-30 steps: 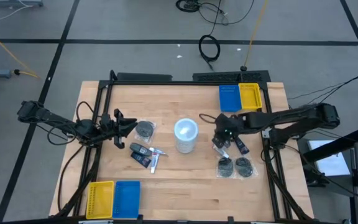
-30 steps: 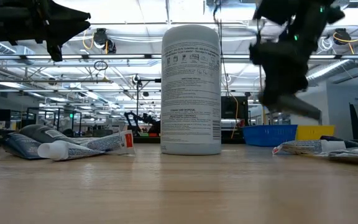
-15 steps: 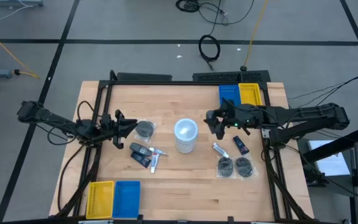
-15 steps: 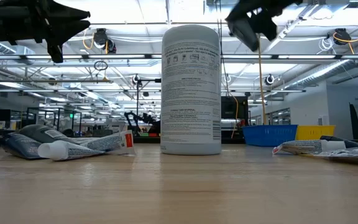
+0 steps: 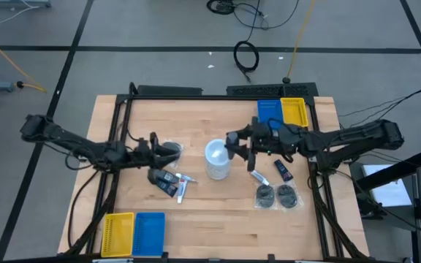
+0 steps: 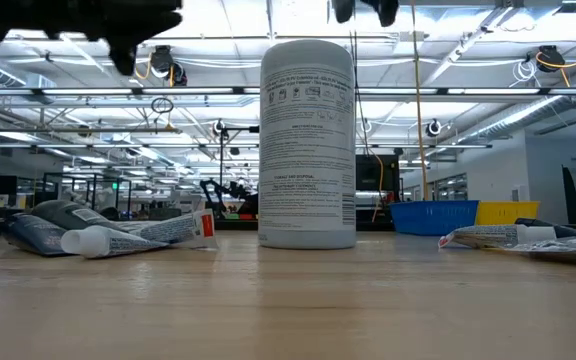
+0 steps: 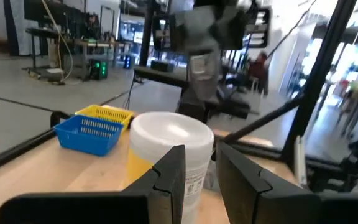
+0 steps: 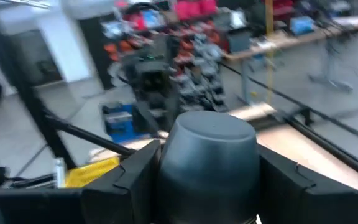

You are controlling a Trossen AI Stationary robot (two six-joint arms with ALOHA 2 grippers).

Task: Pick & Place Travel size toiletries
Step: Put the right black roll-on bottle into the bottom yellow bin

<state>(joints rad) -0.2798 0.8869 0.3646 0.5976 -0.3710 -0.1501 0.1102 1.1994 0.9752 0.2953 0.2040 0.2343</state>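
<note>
while right gripper [image 5: 234,141] hovers, toiletries [image 5: 269,186] beneath

Cylinder [image 5: 218,159] mid-table [image 5: 196,219]; tubes [image 5: 168,181] left, discs [image 5: 276,196] right.

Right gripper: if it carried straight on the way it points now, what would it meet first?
The right gripper points across the table toward the left arm, and a dark grey toiletry fills its wrist view, held between the fingers. That arm looks like first contact, as the gripper would pass over the white cylinder, though its height above the lid is unclear.
</note>
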